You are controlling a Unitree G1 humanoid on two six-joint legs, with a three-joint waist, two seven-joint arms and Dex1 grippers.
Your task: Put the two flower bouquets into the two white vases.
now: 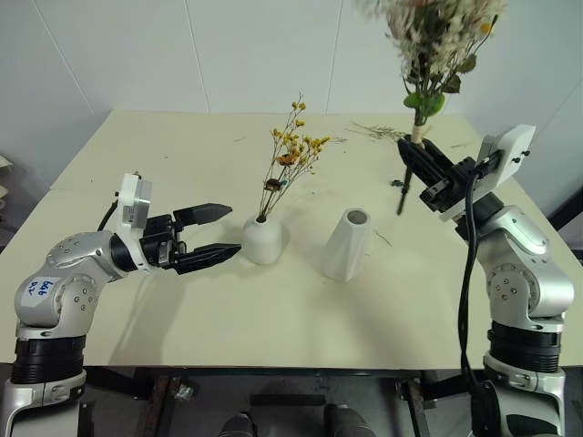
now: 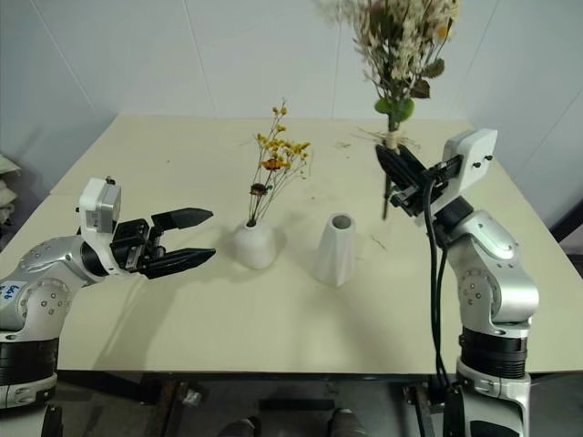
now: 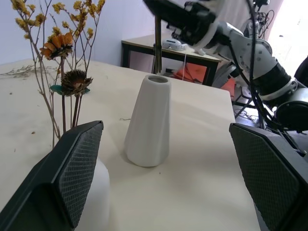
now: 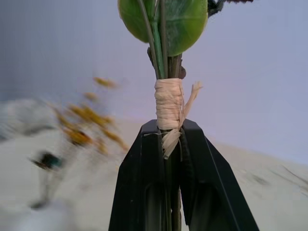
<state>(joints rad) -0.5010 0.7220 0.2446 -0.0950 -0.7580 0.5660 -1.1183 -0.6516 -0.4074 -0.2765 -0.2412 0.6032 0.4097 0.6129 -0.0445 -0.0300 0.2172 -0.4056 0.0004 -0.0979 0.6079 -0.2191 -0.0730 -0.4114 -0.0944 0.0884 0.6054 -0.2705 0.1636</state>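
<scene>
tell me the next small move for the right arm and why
Probably carry the bushy bouquet, clamped at its stem in the right gripper, over the empty cone vase and line the stem up with its mouth; the slim yellow bunch already stands in the round vase.

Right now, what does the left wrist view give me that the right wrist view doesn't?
Left wrist: the cone vase standing free with its mouth open, and the left end effector open near the round vase.
Right wrist: the right end effector shut on the bushy bouquet just below its raffia wrap.
Both: the yellow-orange bunch.
</scene>
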